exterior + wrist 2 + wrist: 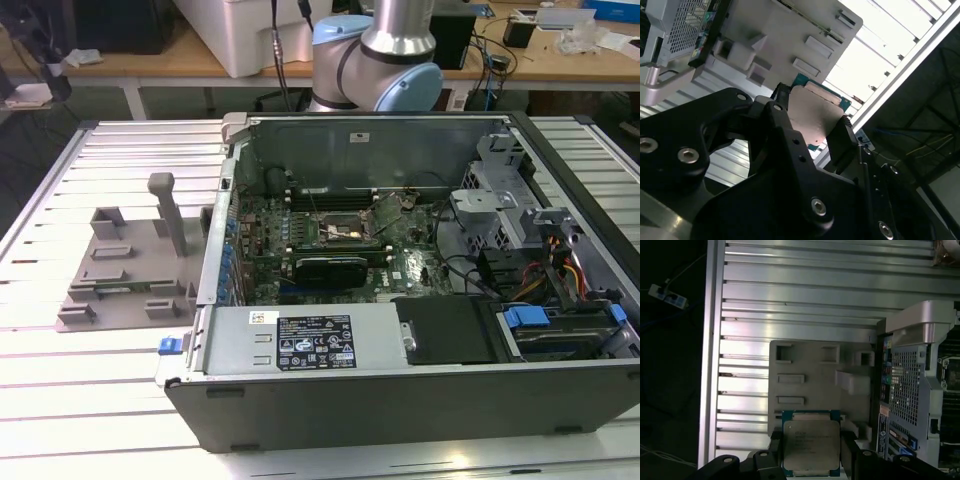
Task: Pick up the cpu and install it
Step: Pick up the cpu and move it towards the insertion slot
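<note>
Clamping the cpu (811, 440) by two opposite edges, the gripper (811, 452) carries it in the air. The pick-up looks done. The install is left, I judge, since the chip is not yet in the computer case (400, 300). The grey fixture plate (815, 375) lies below the gripper, apart from the chip, with the case beside it. The wrist faces down.
</note>
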Robot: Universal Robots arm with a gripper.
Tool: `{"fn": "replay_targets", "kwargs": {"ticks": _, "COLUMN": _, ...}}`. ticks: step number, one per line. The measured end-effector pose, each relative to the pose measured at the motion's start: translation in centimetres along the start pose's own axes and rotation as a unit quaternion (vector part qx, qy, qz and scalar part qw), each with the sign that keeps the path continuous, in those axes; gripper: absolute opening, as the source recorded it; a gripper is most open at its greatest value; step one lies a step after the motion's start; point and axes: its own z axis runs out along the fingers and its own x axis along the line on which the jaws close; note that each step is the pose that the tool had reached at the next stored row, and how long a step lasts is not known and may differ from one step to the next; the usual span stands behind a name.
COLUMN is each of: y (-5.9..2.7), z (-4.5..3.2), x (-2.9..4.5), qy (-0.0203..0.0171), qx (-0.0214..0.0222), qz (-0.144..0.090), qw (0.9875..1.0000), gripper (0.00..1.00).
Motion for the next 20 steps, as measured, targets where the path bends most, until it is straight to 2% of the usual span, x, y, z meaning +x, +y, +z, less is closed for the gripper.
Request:
{"fn": "replay_targets", "kwargs": {"ticks": 5, "y": -0.08, "z": 0.02, "x": -1.43, "qy": 0.0007, "qx": 0.0, "qz": 0.0, "qw": 1.0, "gripper": 0.54}}
{"fn": "replay_targets", "kwargs": {"ticks": 7, "y": -0.12, "z": 0.05, "x": -2.29, "qy": 0.001, "qx": -0.0001, "qz": 0.0, "qw": 1.0, "gripper": 0.54}}
{"fn": "replay_targets", "kwargs": {"ticks": 13, "y": -0.21, "z": 0.08, "x": -4.1, "qy": 0.0018, "qx": -0.0001, "qz": 0.0, "qw": 1.0, "gripper": 0.54}}
{"fn": "replay_targets", "kwargs": {"ticks": 20, "y": -0.31, "z": 0.11, "x": -5.91, "qy": 0.0024, "qx": -0.0002, "qz": 0.0, "qw": 1.0, "gripper": 0.54}}
